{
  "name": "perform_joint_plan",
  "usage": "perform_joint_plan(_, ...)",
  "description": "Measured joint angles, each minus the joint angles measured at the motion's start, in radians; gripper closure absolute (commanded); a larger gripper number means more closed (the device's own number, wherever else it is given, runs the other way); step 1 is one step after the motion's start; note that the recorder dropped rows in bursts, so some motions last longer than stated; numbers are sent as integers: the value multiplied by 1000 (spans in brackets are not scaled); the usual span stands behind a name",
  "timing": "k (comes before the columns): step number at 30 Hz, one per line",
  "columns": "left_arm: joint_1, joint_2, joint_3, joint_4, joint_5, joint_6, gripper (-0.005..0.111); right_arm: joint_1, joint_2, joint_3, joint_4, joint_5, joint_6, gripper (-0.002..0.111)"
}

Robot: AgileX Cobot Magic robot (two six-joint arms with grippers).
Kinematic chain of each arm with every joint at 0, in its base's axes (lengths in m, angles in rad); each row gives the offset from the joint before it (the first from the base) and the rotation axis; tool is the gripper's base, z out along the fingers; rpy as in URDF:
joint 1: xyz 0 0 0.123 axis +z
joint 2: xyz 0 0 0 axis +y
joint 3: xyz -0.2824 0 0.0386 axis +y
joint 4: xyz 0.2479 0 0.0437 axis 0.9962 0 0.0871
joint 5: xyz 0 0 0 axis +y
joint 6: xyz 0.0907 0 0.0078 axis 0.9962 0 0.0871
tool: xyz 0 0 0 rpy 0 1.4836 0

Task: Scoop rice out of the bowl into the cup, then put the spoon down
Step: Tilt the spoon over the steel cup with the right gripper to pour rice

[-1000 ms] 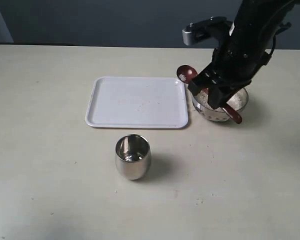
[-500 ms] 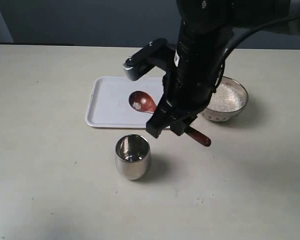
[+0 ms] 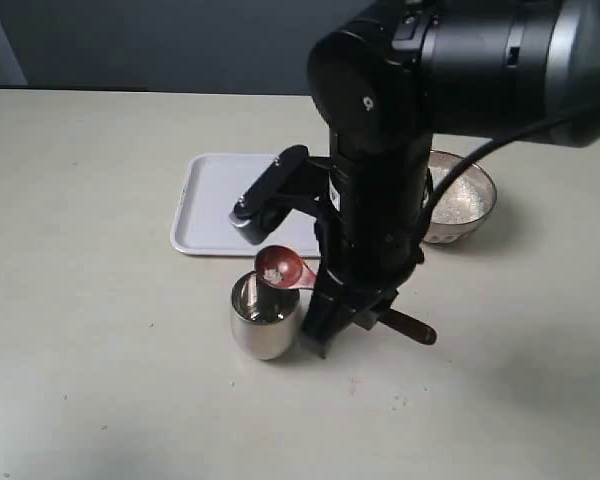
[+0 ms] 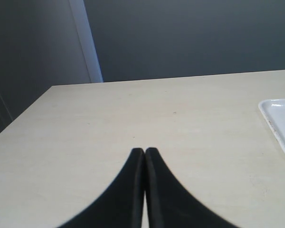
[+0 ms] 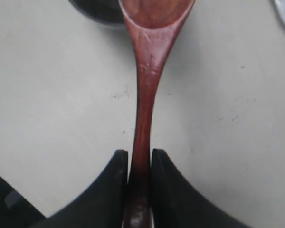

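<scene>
- Right gripper [image 5: 139, 159]: clamped on the handle of the spoon [image 5: 146, 71], just right of the cup [image 3: 265, 325].
- Spoon head: level, directly above the cup's mouth, carrying a few grains of rice [image 3: 272, 274].
- Bowl [image 3: 483, 205]: well behind and right of the cup, holding a rice heap.
- Left gripper [image 4: 144, 153]: jaws pressed together, empty.
</scene>
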Motion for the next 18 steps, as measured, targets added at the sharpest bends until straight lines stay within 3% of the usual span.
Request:
perform_joint_plan(6,0,0,0,0,0,0,106,11,-49,50,-41,-13,2,109)
perform_joint_plan(11,0,0,0,0,0,0,106,104,-52,50,-219,-40,25,109)
perform_joint_plan(18,0,0,0,0,0,0,106,130,-52,50,-293,-97,55,109)
